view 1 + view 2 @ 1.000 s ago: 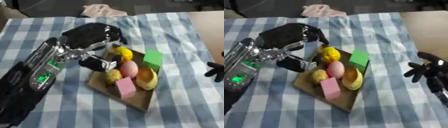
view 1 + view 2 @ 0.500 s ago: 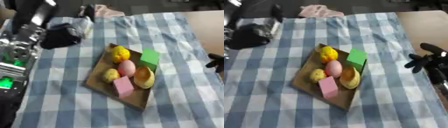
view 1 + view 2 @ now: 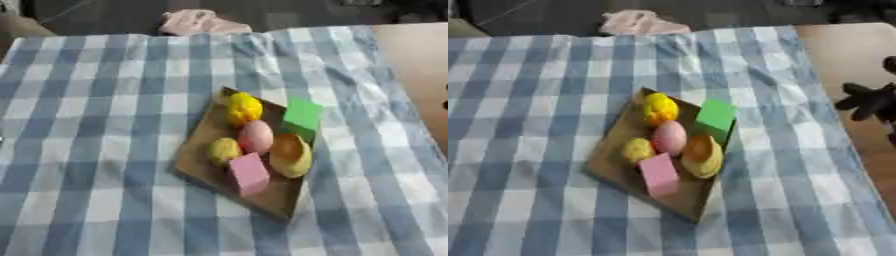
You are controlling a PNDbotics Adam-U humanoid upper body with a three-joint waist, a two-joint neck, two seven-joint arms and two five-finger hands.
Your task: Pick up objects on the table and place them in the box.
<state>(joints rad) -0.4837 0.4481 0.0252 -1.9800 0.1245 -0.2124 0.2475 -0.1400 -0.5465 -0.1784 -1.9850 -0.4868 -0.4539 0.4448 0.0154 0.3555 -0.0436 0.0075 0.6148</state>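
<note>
The box of coloured objects sits mid-bench. The right hand hovers well to its right, fingers spread and holding nothing.

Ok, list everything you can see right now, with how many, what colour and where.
Brown flat box: one, centre of the table.
Green block: one, box's far right corner.
Pink block: one, box's near side.
Pink egg shape: one, box's middle.
Yellow lumpy pieces: two, box's left side.
Orange and yellow round piece: one, box's right side.
Blue checked tablecloth: one, over the table.
Pink crumpled cloth: one, far edge.
Right hand: black, right edge, fingers spread.
</note>
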